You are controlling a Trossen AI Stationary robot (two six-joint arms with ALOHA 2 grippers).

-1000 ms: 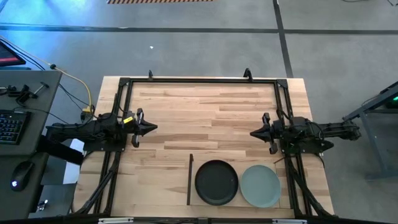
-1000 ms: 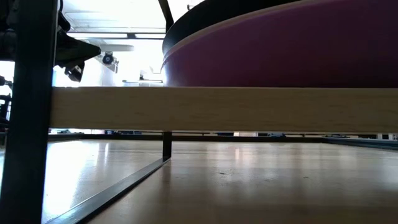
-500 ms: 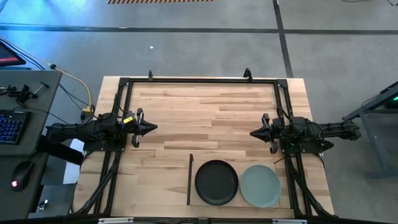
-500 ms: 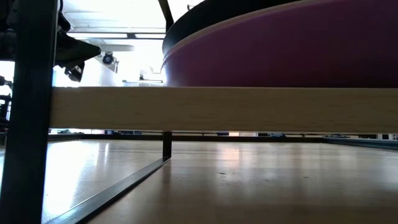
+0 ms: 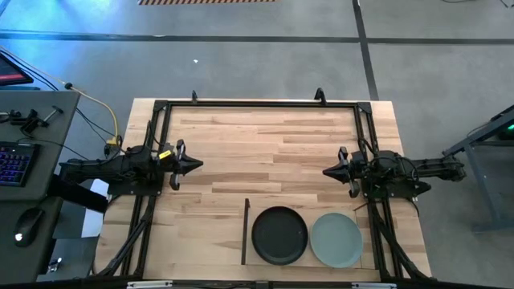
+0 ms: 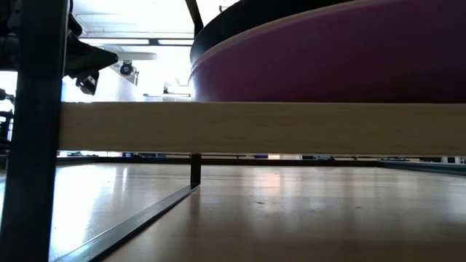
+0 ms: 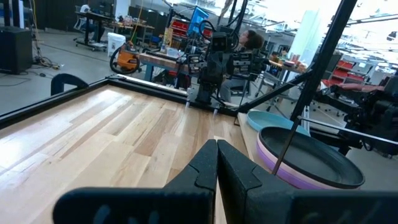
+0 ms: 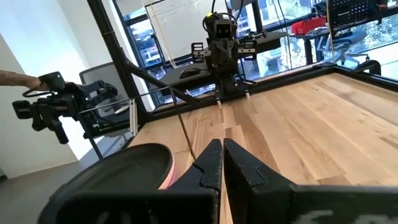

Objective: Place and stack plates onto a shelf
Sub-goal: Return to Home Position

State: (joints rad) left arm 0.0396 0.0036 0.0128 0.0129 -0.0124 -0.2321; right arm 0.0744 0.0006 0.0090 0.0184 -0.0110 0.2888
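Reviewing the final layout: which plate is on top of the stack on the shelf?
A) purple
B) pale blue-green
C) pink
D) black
D: the high view shows the black plate topping the stack, while the pale blue-green plate lies alone beside it on the shelf.

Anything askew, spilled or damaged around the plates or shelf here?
Nothing stands out. The black plate is stacked squarely over the purple plate on the shelf. The pale blue-green plate lies flat beside it. The left gripper and right gripper sit shut, away from them.
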